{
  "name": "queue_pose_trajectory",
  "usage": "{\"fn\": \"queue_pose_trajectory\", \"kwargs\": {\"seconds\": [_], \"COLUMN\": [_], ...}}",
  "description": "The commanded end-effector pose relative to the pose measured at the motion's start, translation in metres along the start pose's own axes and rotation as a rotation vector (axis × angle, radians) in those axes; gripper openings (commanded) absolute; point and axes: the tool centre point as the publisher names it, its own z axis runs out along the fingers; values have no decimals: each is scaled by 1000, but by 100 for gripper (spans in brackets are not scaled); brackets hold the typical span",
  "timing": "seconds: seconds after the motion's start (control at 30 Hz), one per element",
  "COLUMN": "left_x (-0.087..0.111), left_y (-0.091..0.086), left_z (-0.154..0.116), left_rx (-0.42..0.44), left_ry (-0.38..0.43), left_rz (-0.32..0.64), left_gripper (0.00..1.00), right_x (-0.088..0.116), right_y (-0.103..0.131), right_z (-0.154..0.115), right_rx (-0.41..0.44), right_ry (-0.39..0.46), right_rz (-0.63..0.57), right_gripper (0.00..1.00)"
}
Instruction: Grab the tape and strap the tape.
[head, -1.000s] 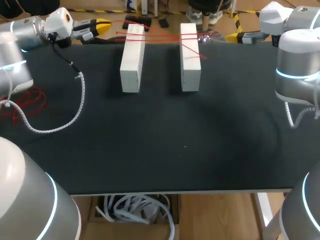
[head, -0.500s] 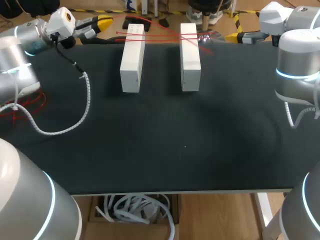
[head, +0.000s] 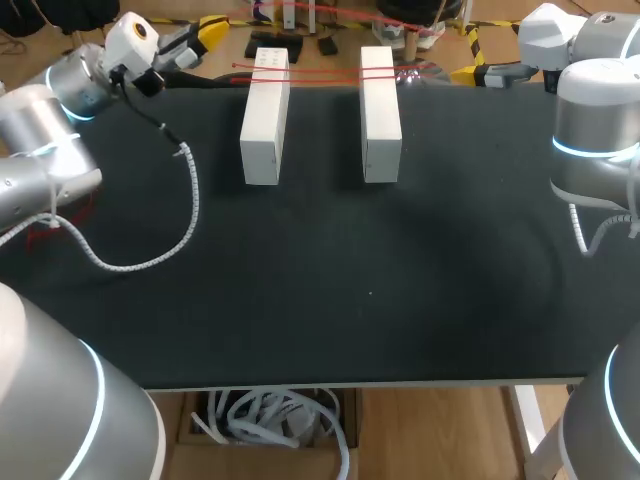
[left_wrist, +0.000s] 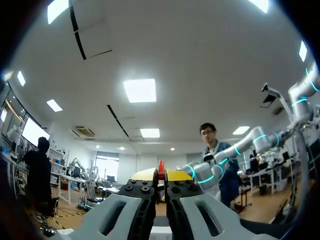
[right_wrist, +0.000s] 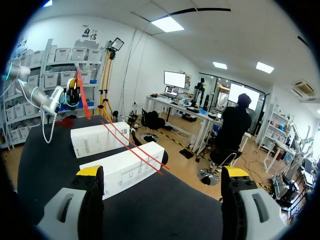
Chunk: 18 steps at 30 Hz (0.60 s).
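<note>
Left gripper (left_wrist: 161, 179) pinches red tape (left_wrist: 161, 166), seemingly — right gripper (right_wrist: 162, 172) agape.

Silver-grey arms (head: 40, 125), cyan rings (head: 590, 150), coiled white cable (head: 190, 195).

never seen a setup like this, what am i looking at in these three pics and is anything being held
Two robot arms work at a black table. The wide picture comes from a camera above and behind them. Each round picture comes from a camera on one arm's wrist, looking out along its fingers. On the table lie a left white block and a right white block, with thin red tape stretched across their far ends. The left gripper is shut, pinching a bit of red tape. The right gripper is open and holds nothing; the blocks lie ahead of it.
</note>
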Motion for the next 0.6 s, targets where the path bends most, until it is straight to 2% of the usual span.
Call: {"fn": "queue_pose_trajectory", "kwargs": {"seconds": [0.03,0.6], "left_x": [11,39], "left_y": [-12,-40], "left_z": [4,20], "left_rx": [-22,-21], "left_ry": [-21,-35], "left_rz": [4,57], "left_gripper": [0,0], "right_x": [0,0], "right_y": [0,0], "right_z": [0,0], "right_rx": [-1,-1], "right_ry": [0,0], "right_rz": [0,0], "right_gripper": [100,100]}}
